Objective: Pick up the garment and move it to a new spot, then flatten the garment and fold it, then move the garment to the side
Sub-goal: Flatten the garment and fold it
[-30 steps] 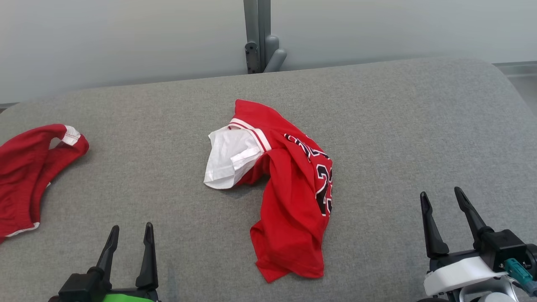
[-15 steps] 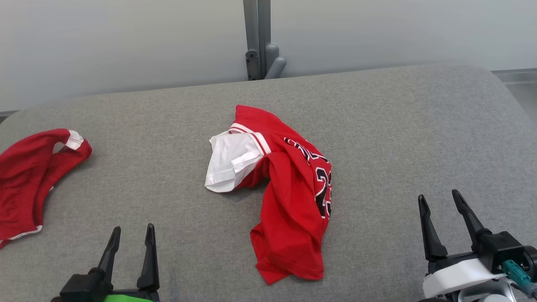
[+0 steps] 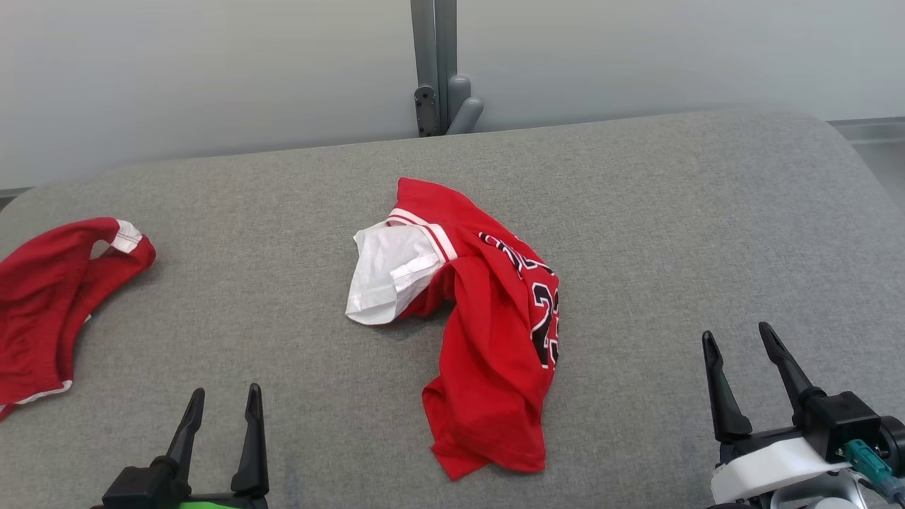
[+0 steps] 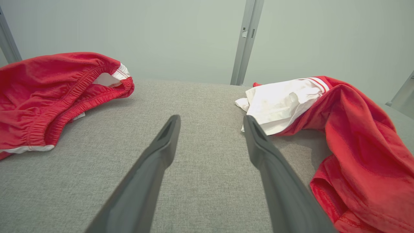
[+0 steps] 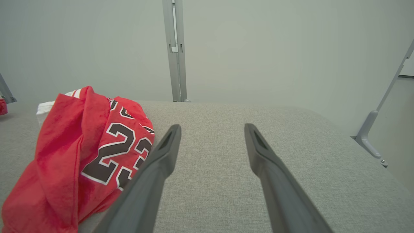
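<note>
Because the jersey (image 3: 495, 353) lies crumpled in loose folds, on the near side of the grey post (image 3: 433, 63) and almost in line with it, a pinch at one spot would likely catch several layers at once. The cloth would then lift as a bunch and be hard to flatten. Thin knit could also slip off smooth, tapered tips. The red shorts (image 3: 42, 304), well to the left of the post, share its colour and could be mistaken for it. The left fingers (image 3: 249, 438) and right fingers (image 3: 720, 385) stand wide apart and hold nothing, nearer than the post and to either side of it.

The jersey is soft matte knit with black, white-edged numerals, striped trim and a white lining (image 3: 385, 272) turned outward. The shorts have a gathered elastic waistband. The tabletop (image 3: 672, 233) is padded, covered in coarse grey weave, with rounded corners.
</note>
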You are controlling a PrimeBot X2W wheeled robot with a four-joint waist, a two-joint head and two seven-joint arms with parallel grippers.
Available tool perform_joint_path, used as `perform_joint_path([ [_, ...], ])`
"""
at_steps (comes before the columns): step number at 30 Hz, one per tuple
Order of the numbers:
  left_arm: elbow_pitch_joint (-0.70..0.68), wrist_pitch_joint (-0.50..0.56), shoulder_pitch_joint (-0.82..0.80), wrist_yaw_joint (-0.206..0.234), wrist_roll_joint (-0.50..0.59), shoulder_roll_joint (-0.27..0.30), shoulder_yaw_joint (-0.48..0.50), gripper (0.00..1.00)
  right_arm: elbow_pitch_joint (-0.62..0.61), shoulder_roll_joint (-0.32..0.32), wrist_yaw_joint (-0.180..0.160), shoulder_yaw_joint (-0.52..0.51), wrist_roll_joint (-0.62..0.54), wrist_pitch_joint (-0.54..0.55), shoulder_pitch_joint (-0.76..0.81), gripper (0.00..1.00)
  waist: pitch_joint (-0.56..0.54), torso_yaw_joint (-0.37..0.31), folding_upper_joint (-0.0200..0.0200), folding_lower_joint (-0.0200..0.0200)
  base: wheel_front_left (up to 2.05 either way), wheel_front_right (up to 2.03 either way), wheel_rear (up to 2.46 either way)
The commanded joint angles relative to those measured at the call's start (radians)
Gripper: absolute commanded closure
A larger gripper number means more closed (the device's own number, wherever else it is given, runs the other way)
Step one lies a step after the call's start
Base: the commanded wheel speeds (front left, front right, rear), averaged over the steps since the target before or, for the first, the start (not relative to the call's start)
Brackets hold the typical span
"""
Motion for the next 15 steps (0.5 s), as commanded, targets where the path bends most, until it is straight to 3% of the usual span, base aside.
perform_joint_path([
  [1, 0.004, -0.003, 0.004, -0.003, -0.005, 0.007, -0.002, 0.0, 0.002, -0.003, -0.001, 0.0, 0.01, -0.003, 0.007, 0.0, 0.0, -0.001, 0.0, 0.0, 0.0, 0.0, 0.0],
  [9, 0.01, -0.003, -0.024, -0.003, -0.009, 0.014, -0.02, 0.0, -0.004, -0.002, -0.001, 0.002, 0.012, -0.003, 0.004, 0.0, 0.013, -0.009, 0.0, 0.0, 0.0, 0.0, 0.0],
  [15, 0.049, -0.003, -0.081, -0.003, -0.06, 0.013, -0.121, 0.0, -0.01, -0.003, -0.001, 0.002, 0.011, -0.003, -0.019, 0.0, 0.041, -0.028, 0.0, 0.0, 0.0, 0.0, 0.0],
])
